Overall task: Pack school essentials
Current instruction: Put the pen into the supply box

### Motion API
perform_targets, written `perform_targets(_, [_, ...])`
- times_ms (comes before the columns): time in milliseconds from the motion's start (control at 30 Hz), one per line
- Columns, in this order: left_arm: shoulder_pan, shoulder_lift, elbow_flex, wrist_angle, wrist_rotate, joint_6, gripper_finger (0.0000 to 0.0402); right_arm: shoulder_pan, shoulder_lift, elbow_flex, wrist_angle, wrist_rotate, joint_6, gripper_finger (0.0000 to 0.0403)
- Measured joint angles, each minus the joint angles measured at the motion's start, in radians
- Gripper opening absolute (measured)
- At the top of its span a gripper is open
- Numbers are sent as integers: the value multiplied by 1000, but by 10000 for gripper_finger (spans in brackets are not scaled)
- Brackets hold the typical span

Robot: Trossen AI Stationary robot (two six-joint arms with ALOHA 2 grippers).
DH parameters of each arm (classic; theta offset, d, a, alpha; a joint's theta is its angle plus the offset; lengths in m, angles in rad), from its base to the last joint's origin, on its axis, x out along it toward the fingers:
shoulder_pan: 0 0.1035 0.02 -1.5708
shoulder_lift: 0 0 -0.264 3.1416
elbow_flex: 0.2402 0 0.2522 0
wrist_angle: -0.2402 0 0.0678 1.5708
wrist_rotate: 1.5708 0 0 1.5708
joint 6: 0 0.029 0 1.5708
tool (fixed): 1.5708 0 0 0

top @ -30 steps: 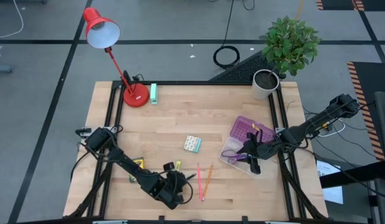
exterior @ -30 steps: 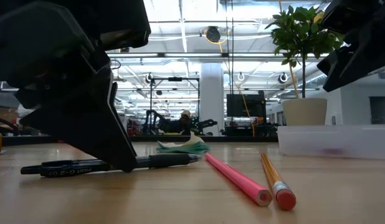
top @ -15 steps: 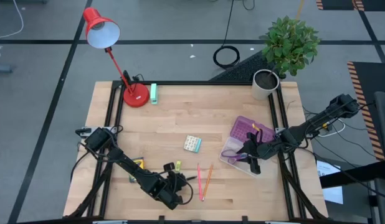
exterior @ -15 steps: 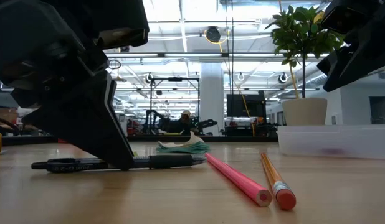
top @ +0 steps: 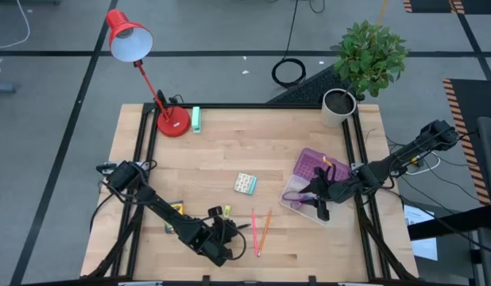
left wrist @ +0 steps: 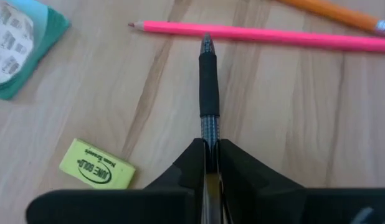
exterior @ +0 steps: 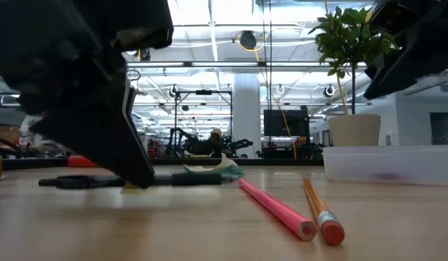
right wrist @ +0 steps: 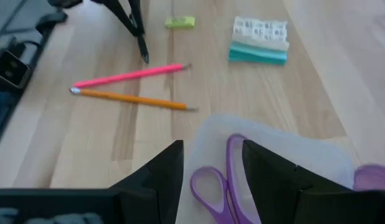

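Near the table's front edge my left gripper (top: 228,231) is shut on the black pen (left wrist: 208,87), whose tip points at the pink pencil (top: 253,229). The orange pencil (top: 264,229) lies beside it. A yellow eraser (left wrist: 96,171), the patterned pack (top: 245,183) and the yellow-green crayon box (top: 175,216) lie flat on the wood. My right gripper (right wrist: 214,165) stands open above the clear case (top: 307,181), and the purple scissors (right wrist: 228,180) lie in the case below it. My left gripper pinches the pen's barrel (left wrist: 209,135) between its two fingers, just behind the rubber grip. The fingers (exterior: 133,156) slant down from above. The pen sticks out on both sides of them. It lies level, just clear of the table.
A red desk lamp (top: 172,121) and a mint-green block (top: 196,119) stand at the far left corner. A potted plant (top: 341,103) is at the far right. Bare wood (top: 253,143) lies between them in the table's far half.
My left gripper has risen a little with the pen. The pen lay on the wood a second ago and now hangs level just above it. The pencils and the eraser have stayed in place.
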Motion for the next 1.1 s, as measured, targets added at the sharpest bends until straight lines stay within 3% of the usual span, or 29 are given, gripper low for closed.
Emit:
perform_targets(300, [11, -47, 0, -47, 2, 45, 46, 0, 22, 0, 153, 95, -79, 159])
perform_targets(633, [42, -235, 1, -72, -51, 239, 46, 0, 192, 3, 499, 100, -320, 160])
perform_targets(933, [146, -367, 1, -79, -55, 517, 47, 3, 390, 210, 519, 160, -492, 160])
perform_targets(1100, [198, -390, 1, -100, -53, 582, 47, 4, 472, 294, 514, 188, -575, 162])
